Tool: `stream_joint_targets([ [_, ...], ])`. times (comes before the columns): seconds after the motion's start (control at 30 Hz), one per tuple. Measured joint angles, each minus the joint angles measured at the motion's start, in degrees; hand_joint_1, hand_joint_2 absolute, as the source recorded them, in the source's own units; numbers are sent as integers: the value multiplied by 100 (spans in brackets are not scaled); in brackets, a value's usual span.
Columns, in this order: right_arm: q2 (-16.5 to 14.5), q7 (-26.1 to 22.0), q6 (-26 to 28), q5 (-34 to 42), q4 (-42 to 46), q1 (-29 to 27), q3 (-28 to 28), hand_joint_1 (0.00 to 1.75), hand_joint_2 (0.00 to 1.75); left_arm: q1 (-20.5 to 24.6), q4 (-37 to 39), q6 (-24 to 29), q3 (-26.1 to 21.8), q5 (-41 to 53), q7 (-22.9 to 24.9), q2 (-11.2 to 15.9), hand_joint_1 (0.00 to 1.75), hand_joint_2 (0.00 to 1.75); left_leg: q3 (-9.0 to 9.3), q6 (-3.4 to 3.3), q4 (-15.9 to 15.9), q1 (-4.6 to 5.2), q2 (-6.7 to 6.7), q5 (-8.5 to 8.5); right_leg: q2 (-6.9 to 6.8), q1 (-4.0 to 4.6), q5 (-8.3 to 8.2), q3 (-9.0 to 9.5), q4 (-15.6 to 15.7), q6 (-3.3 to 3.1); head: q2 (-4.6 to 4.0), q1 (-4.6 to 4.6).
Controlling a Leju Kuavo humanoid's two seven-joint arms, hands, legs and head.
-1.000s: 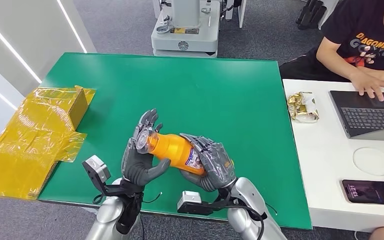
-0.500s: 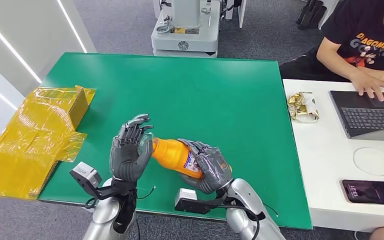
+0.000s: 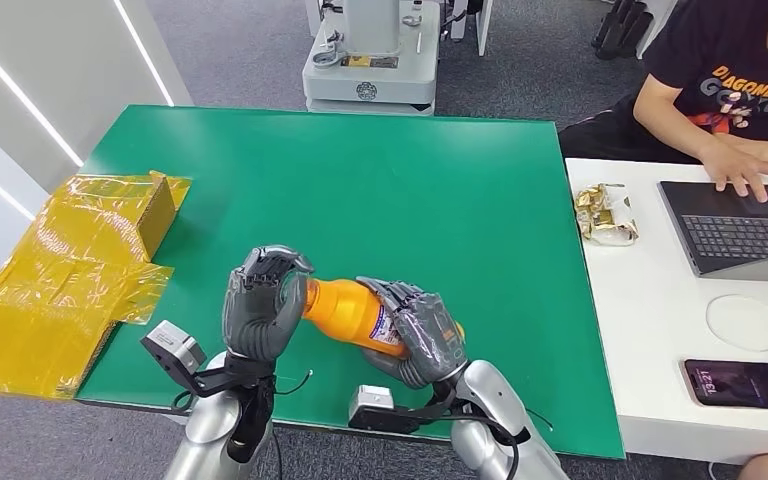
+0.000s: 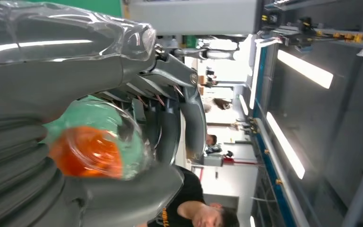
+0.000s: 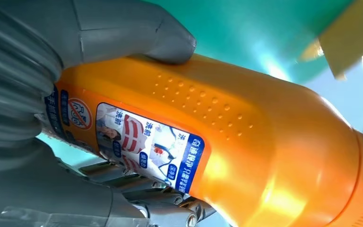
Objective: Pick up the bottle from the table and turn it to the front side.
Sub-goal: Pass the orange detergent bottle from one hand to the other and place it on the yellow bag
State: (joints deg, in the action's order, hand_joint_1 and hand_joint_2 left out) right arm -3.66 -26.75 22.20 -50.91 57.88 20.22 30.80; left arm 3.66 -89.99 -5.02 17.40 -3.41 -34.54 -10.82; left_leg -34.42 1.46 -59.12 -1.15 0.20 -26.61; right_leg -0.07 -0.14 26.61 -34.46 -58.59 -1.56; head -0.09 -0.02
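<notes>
Right hand (image 3: pixel 422 332) gripping bottle (image 3: pixel 352 312), left hand (image 3: pixel 260 305) curled over cap end

The left robot hand (image 3: pixel 262 312) has curled its fingers over the bottle (image 3: pixel 350 312) cap end.

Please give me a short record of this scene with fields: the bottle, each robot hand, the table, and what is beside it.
bottle: orange bottle, lying sideways, lifted above the table, label partly visible
right robot hand: right robot hand grips the bottle's lower body
left robot hand: left robot hand curls over the cap end
table: green table
left of table: yellow wrapped box
right of table: white desk with laptop, phone; a person typing
</notes>
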Motion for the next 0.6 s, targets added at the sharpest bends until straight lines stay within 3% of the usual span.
stream_joint_targets([
  [0.23, -74, -313, 451, 220, 1, 26, -10, 175, 175, 74, 3, 25, 2, -8, 113, 1, 0, 175, 0, 0, 0, 0, 1, 0, 1, 0, 0, 1, -1, 0, 0, 2],
  [0.6, -222, -416, 465, 356, 15, 128, -9, 175, 175, 36, 15, -723, 128, -358, 95, 67, 0, 175, 0, 0, 0, 0, 0, 0, 0, 0, 0, 0, 0, 0, 0, 1],
])
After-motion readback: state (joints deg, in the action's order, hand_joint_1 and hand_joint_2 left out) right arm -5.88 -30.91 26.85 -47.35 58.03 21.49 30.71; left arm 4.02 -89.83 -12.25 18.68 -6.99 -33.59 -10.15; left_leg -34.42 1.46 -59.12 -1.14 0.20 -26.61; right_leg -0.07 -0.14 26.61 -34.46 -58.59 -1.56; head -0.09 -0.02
